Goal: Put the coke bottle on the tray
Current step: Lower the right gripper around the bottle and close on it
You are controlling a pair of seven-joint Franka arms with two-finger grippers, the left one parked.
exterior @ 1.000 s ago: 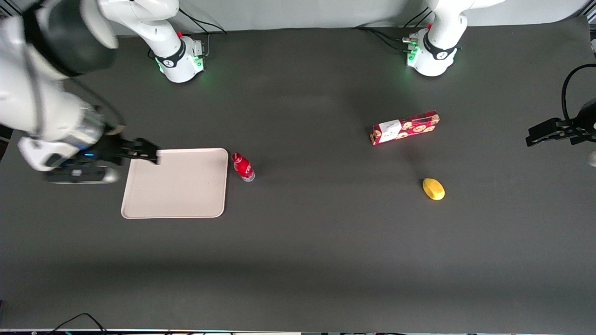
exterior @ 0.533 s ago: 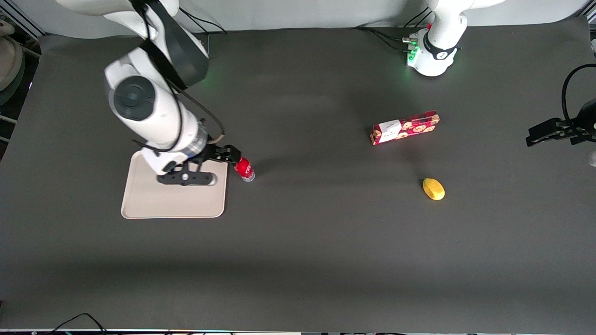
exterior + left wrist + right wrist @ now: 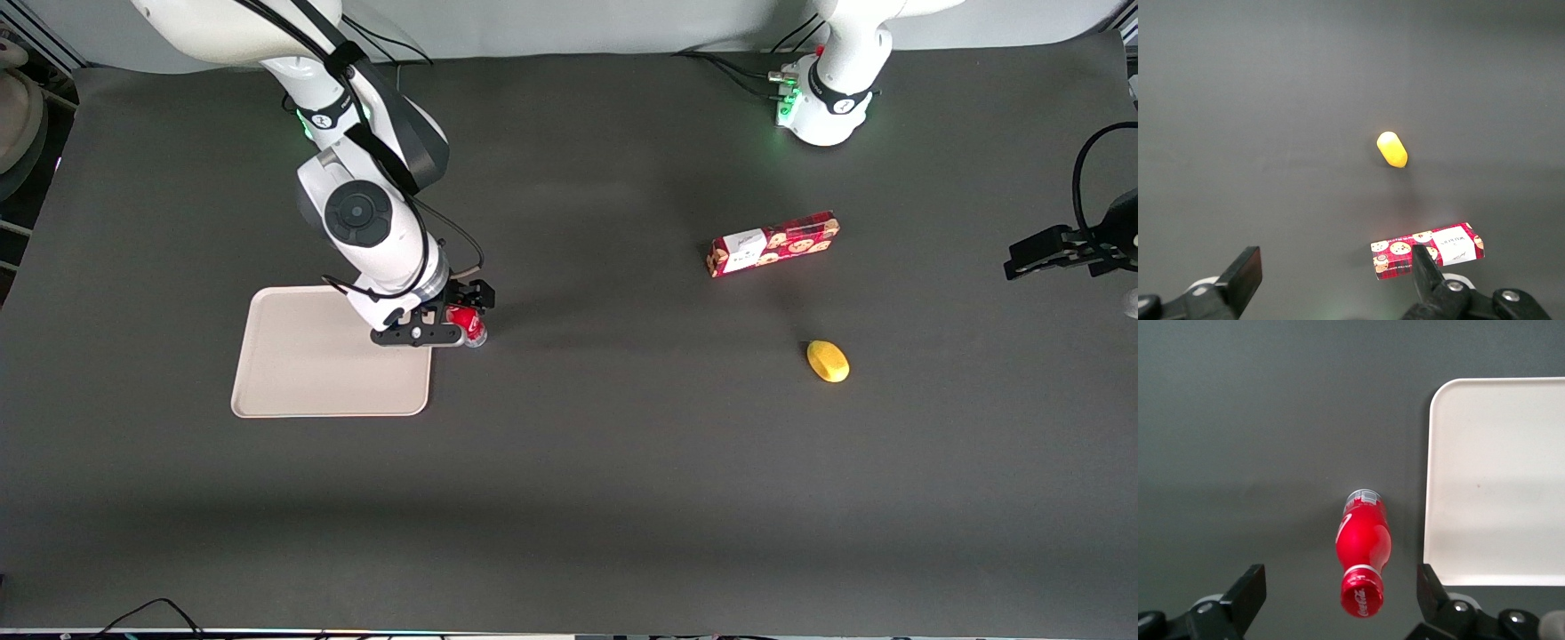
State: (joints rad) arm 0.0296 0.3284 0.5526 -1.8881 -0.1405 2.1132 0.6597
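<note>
Matte dark table (image 3: pixel 622 444): spread tool (image 3: pixel 1338 603) straddles glossy coke bottle (image 3: pixel 1363 560) beside smooth tray (image 3: pixel 1498 480).

Dark grey table (image 3: pixel 587 462) carrying four items, gripper above the bottle.

Beige tray (image 3: pixel 311 373) lies flat toward the working arm's end; the coke bottle (image 3: pixel 468 324) stands on the table just beside its rim, not on it. The gripper (image 3: pixel 460 313) hangs over the bottle, fingers spread wide. Red cookie box (image 3: pixel 773 244) and yellow lemon-like object (image 3: pixel 828 361) rest toward the parked arm's end, the latter nearer the front camera.
</note>
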